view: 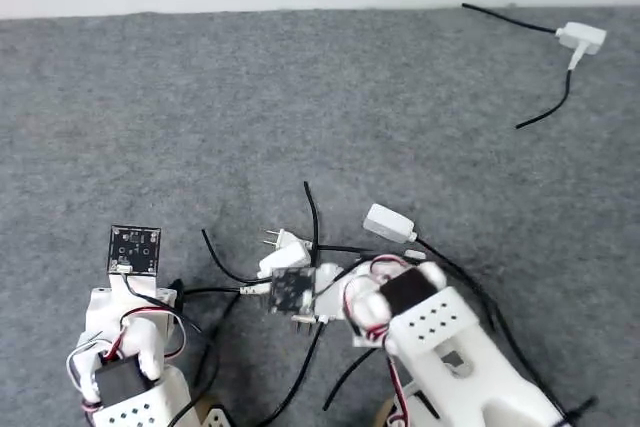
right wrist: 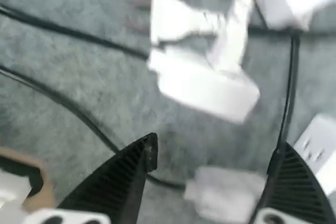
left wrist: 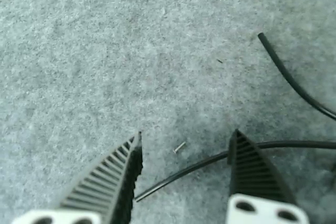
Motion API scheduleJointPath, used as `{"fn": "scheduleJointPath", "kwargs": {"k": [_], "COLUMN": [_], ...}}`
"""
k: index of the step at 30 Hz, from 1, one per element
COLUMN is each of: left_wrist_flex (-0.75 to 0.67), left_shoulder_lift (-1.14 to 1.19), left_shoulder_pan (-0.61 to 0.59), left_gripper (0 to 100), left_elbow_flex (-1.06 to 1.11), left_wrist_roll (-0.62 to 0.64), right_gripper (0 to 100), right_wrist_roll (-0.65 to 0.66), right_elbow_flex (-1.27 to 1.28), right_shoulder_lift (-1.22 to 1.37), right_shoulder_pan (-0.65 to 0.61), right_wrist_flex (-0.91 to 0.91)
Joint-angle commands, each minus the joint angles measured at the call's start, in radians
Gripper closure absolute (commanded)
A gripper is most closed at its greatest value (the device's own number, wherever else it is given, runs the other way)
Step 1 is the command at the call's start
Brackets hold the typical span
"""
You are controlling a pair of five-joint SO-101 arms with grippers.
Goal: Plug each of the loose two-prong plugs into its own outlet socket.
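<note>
Mat (view: 200, 97): grey, felt-like, with a nubbly fibre.

Black cords (view: 312, 209): thin, round and slightly glossy, looping across the lower centre of the high view.

Two-prong plug (view: 283, 243): smooth white moulded plastic. Its two metal prongs point toward the upper left. It lies low in the frame, just left of centre.

Socket block (view: 389, 223): white, oblong, with rounded corners. It sits near the plug on its right, not touching.

Far white piece (view: 581, 38): on its own black cord in the upper right corner, well apart from the rest.

Left gripper (left wrist: 187, 153): ribbed black fingers spread wide, gripping nothing. Under the gap are mat, one cord end (left wrist: 205, 164) and a small metal pin (left wrist: 179, 147).

Right gripper (right wrist: 218, 150): ribbed black fingers spread, gripping nothing. It hangs above blurred white plastic pieces (right wrist: 205, 85); I cannot tell whether they are plugs or sockets.
</note>
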Motion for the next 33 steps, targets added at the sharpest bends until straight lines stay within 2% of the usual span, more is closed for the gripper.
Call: {"fn": "scheduleJointPath", "kwargs": {"k": [1,5,9,13,18,33], "left_wrist_flex": [-0.011,-0.011,-0.011,-0.011,-0.011,-0.011], "left_shoulder_lift": [-0.008,-0.008,-0.008,-0.008,-0.008,-0.008], "left_shoulder_pan": [-0.005,-0.005,-0.005,-0.005,-0.005,-0.005], "left_gripper": [75,75,75,75,75,75], "left_elbow_flex": [-0.01,-0.01,-0.01,-0.01,-0.01,-0.01], "left_wrist_roll": [-0.008,-0.008,-0.008,-0.008,-0.008,-0.008], "right_gripper": [66.4,66.4,66.4,66.4,66.4,66.4], "right_wrist_roll": [0.023,0.103,0.287,0.379,0.402,0.405], "right_elbow_flex": [0.018,0.026,0.026,0.025,0.028,0.207], "right_shoulder_lift": [0.002,0.002,0.002,0.002,0.002,0.002], "right_shoulder_pan": [-0.074,-0.124,-0.12,-0.124,-0.122,-0.122], "right_wrist_flex": [-0.058,-0.073,-0.071,-0.096,-0.166,-0.203]}}
